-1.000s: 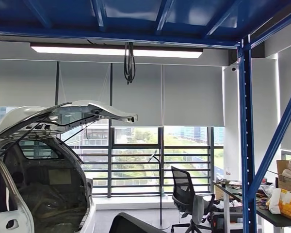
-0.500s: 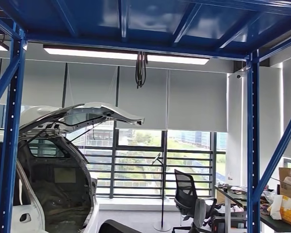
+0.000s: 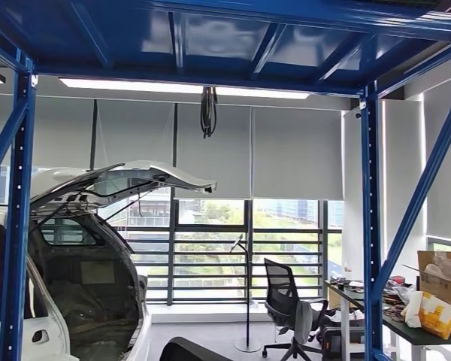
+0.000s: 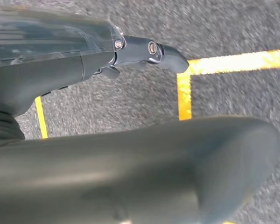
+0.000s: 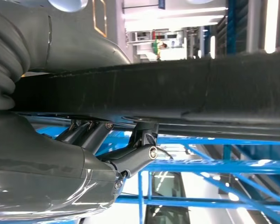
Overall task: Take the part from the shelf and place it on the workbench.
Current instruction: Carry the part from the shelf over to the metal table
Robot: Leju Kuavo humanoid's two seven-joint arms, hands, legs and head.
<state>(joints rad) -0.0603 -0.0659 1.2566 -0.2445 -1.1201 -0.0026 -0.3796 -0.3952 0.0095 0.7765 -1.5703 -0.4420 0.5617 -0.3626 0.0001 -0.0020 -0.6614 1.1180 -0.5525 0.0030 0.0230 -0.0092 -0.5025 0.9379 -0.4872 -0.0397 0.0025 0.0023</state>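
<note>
Item 1, right hand [image 5: 96,154]: fingers curled under the long dark part [image 5: 202,88], thumb on its other side, the part running well beyond the hand. I judged the carry needed a firm, level grip and a slow turn, keeping the part's ends off the blue frame [image 3: 370,226].

Item 2, left hand [image 4: 61,79]: spread, holding nothing, hanging over the floor [image 4: 131,102].

Item 3, far ahead: car body [image 3: 70,248] and cluttered table [image 3: 416,331].

Change: the head view had drawn back from the shelf since a second earlier, and a left upright [image 3: 16,226] had come in.
</note>
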